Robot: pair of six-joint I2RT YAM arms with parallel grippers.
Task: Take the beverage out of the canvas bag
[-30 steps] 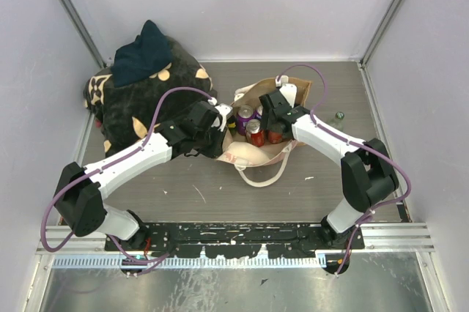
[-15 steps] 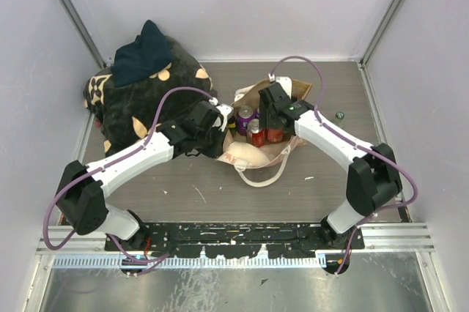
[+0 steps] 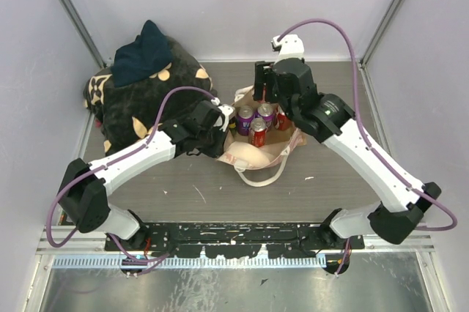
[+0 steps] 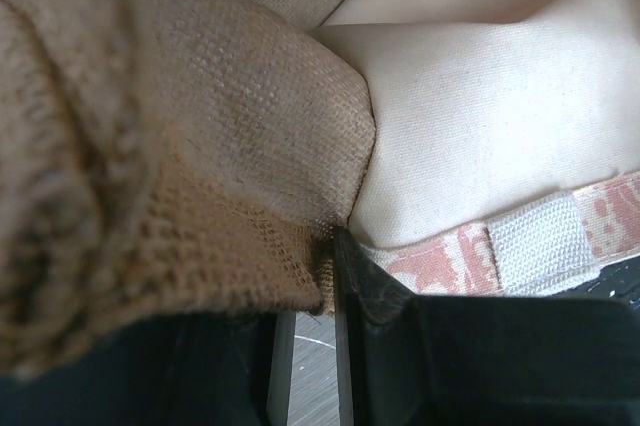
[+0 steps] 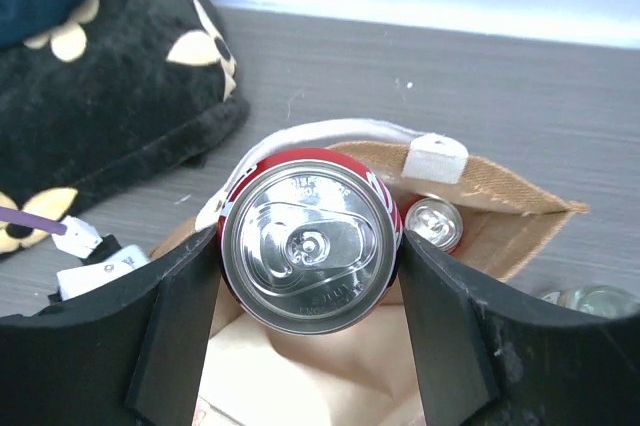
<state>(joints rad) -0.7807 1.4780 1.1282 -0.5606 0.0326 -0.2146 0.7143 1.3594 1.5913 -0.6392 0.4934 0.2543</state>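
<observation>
**Holding red can over bag mouth: sideways exit needed**

The beverage, a red can [image 5: 308, 241], is clamped across its body by the right gripper [image 5: 310, 296]. The jaws are spread about a can's width, with one finger pressed on each side. The can's long axis is upright, lid facing the wrist camera. In the right wrist view it is seen at centre frame, above the open mouth of the canvas bag [image 3: 253, 157]. The cream handle [image 5: 330, 131] arcs just behind it; contact cannot be told. Whether the base is above the rim is hidden by the can itself.

The left gripper [image 3: 223, 123] is almost fully closed on the bag's left rim, with fabric bunched between the fingers. The bag is judged to be pinned by it.

The next move is judged to turn on one relation: the bag lies directly under the can, so sideways travel is needed before any descent. Bare table [image 3: 322, 195] is seen toward the lower right of the top view, on the right arm's side. The upper left is filled by the black bundle [image 3: 139, 103]. A purple can [image 3: 244, 118] and a second red can [image 3: 256, 132] are seen inside the bag. Snagging on the handle is judged the main risk.
</observation>
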